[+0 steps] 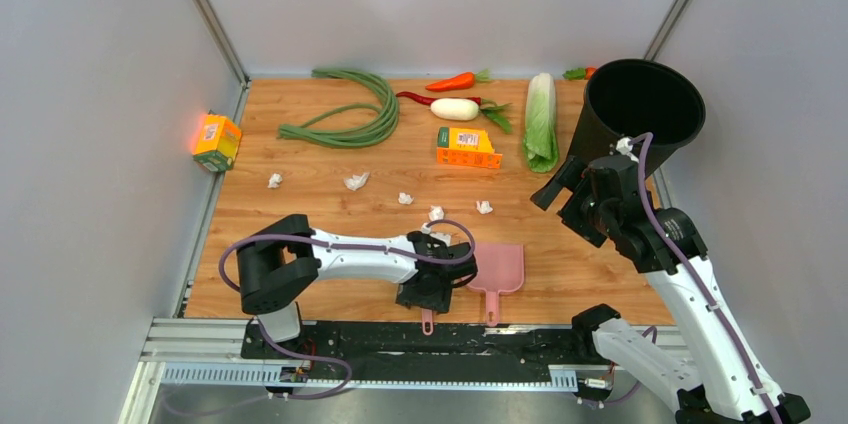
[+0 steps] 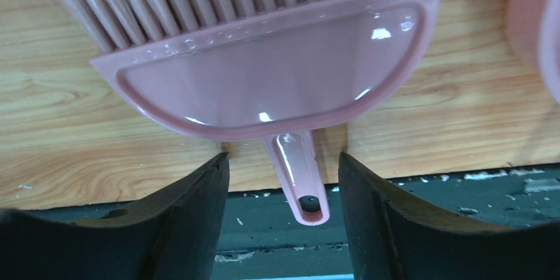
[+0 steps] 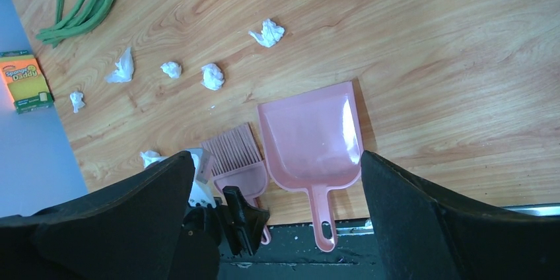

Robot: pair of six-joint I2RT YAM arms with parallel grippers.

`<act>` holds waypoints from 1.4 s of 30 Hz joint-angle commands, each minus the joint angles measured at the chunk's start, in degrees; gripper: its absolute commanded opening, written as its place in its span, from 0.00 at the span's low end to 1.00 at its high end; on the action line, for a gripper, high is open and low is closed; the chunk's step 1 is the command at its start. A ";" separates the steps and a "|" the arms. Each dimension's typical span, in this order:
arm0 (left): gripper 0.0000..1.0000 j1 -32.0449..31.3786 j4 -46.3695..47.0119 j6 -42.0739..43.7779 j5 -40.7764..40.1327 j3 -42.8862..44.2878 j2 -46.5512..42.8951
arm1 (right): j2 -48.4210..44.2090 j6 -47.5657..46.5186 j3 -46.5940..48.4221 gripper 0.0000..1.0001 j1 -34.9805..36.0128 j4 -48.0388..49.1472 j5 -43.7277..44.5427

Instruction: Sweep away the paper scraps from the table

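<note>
Several small white paper scraps (image 1: 356, 181) lie across the middle of the wood-grain table (image 1: 300, 214); they also show in the right wrist view (image 3: 212, 76). A pink brush (image 2: 277, 75) lies at the table's front edge, and a pink dustpan (image 1: 498, 269) lies just to its right. My left gripper (image 1: 430, 296) is low over the brush. In the left wrist view the gripper (image 2: 284, 158) is open, its fingers on either side of the brush handle (image 2: 300, 174), not touching it. My right gripper (image 1: 556, 186) is raised at the right, open and empty (image 3: 276, 160), looking down on the dustpan (image 3: 310, 138).
A black bin (image 1: 645, 104) stands at the back right, behind the right arm. Green beans (image 1: 345, 114), a carrot (image 1: 455, 81), a white radish (image 1: 455, 109), a cabbage (image 1: 540, 119) and an orange box (image 1: 468, 147) lie at the back. A sponge box (image 1: 215, 141) sits at the left edge.
</note>
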 commanded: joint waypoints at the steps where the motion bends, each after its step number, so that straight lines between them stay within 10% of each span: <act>1: 0.67 -0.51 2.18 -3.27 -0.56 -1.60 1.01 | -0.42 0.14 0.59 1.00 0.24 -1.43 -1.35; 10: 0.14 -0.51 4.21 -3.02 0.15 -4.51 0.14 | 2.48 -1.18 2.96 1.00 0.24 -1.43 -1.62; 16: 0.01 0.19 -10.79 1.63 -6.87 1.91 -7.93 | 5.99 -8.63 5.25 1.00 0.24 1.64 -6.79; 30: 0.00 1.34 -23.83 28.88 -8.65 21.94 -22.36 | 18.82 -11.65 5.16 1.00 0.42 22.98 -52.13; 42: 0.00 1.51 -27.79 36.53 -9.87 30.13 -19.64 | 26.65 -9.97 7.54 0.97 7.62 28.28 -57.69</act>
